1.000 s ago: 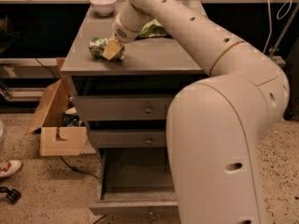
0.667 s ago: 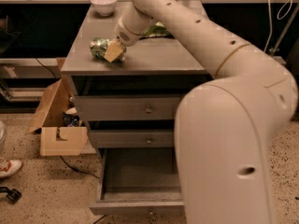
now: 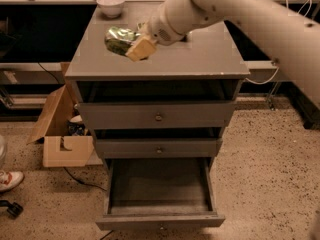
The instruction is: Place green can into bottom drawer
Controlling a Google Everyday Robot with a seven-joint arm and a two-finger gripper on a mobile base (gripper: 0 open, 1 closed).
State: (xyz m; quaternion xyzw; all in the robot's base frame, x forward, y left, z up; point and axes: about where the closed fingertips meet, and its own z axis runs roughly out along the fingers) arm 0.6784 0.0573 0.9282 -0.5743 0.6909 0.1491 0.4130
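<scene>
My gripper (image 3: 128, 44) reaches in from the upper right and is shut on the green can (image 3: 118, 38), a shiny, dented green and silver can. One tan finger (image 3: 141, 49) shows on the can's near side; the other is hidden behind it. The can is held tilted over the left part of the grey cabinet top (image 3: 200, 59). I cannot tell whether it touches the top. The bottom drawer (image 3: 160, 219) is pulled out at the foot of the cabinet, and its inside shows nothing in it. It lies well below and in front of the can.
A white bowl (image 3: 111, 5) stands at the back left of the cabinet top. The two upper drawers (image 3: 158, 117) are shut. An open cardboard box (image 3: 60, 144) stands on the floor at the left, with a shoe (image 3: 9, 179) and a cable near it.
The gripper has closed on the can and carried it a little to the right and up over the cabinet top. The robot's body no longer covers the drawers on the right.
</scene>
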